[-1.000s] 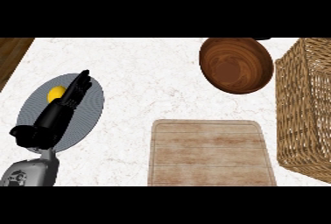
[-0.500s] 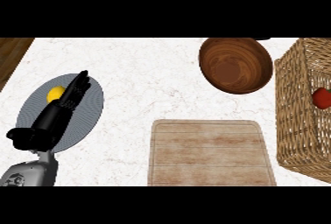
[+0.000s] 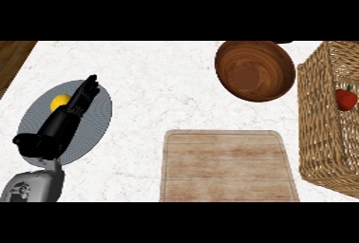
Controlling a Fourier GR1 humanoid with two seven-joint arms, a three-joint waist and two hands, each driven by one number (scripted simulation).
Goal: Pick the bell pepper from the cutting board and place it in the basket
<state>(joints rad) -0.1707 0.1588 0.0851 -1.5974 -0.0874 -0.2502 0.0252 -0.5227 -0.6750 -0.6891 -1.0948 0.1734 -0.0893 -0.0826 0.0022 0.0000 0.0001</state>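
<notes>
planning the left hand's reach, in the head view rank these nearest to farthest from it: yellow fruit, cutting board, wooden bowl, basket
From the left hand, which lies over the grey plate:
1. Yellow fruit, on the plate right beside the fingers.
2. Cutting board, at lower centre.
3. Wooden bowl, at upper right.
4. Basket, at the right edge, with the red bell pepper inside.

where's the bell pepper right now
In the head view the red bell pepper sits inside the wicker basket at the right edge, right of the wooden bowl.
</notes>
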